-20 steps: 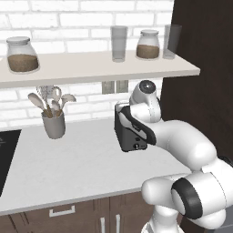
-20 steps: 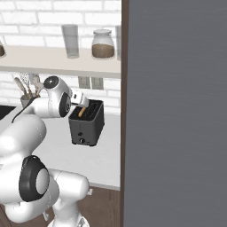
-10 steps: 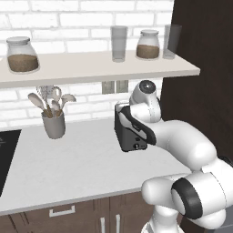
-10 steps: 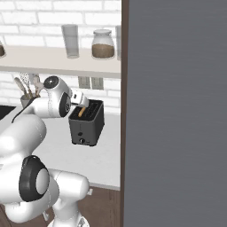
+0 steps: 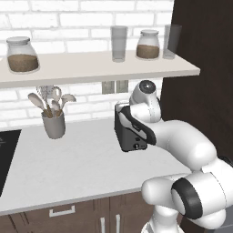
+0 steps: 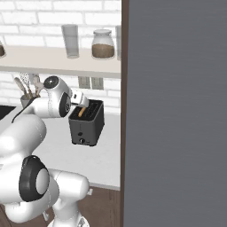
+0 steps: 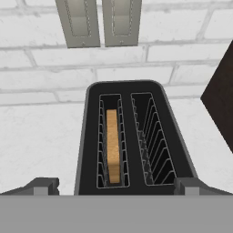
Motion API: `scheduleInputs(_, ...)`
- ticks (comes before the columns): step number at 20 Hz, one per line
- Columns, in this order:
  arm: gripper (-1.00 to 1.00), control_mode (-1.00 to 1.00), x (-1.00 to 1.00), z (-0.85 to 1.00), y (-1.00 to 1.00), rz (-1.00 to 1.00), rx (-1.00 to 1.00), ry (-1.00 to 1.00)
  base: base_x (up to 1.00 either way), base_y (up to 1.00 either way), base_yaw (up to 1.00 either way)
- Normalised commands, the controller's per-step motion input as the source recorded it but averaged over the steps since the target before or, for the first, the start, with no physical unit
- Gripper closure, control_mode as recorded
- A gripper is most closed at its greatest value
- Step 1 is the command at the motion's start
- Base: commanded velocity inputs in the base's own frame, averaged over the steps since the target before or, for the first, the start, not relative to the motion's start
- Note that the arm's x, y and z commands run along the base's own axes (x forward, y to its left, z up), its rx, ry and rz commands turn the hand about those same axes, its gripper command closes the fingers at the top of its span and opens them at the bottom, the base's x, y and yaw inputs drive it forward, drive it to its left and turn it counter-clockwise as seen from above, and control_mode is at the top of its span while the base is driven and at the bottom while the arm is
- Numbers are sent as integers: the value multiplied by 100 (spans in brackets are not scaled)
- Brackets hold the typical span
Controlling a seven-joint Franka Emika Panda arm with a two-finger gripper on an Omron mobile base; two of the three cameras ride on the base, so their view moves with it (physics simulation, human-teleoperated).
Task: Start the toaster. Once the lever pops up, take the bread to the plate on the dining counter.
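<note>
Gripper [image 7: 116,187] jaws spread wide, hovering directly over toaster [image 7: 134,136] on worktop [image 5: 77,168] by brick wall; bread [image 7: 113,144] upright in left slot, at gripper's 12 o'clock.

The white arm rises from its base, bends at a dark-ringed elbow and reaches forward and up, the forearm slanting to a rounded wrist joint held high. From there the hand turns downward. The end effector [image 7: 116,186] points down with its jaws spread wide apart, one dark fingertip [image 7: 43,185] at each lower corner of the hand view, nothing between them.
</note>
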Motion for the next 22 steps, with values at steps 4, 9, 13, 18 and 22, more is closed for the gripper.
scheduleInputs(4, -100, -100, 0, 0, 0, 0, 0, 0, 0, 0, 0)
scheduleInputs(9, -100, -100, 0, 0, 0, 0, 0, 0, 0, 0, 0)
scheduleInputs(13, -100, -100, 0, 0, 0, 0, 0, 0, 0, 0, 0)
scheduleInputs(18, -100, -100, 0, 0, 0, 0, 0, 0, 0, 0, 0)
scheduleInputs(22, -100, -100, 0, 0, 0, 0, 0, 0, 0, 0, 0)
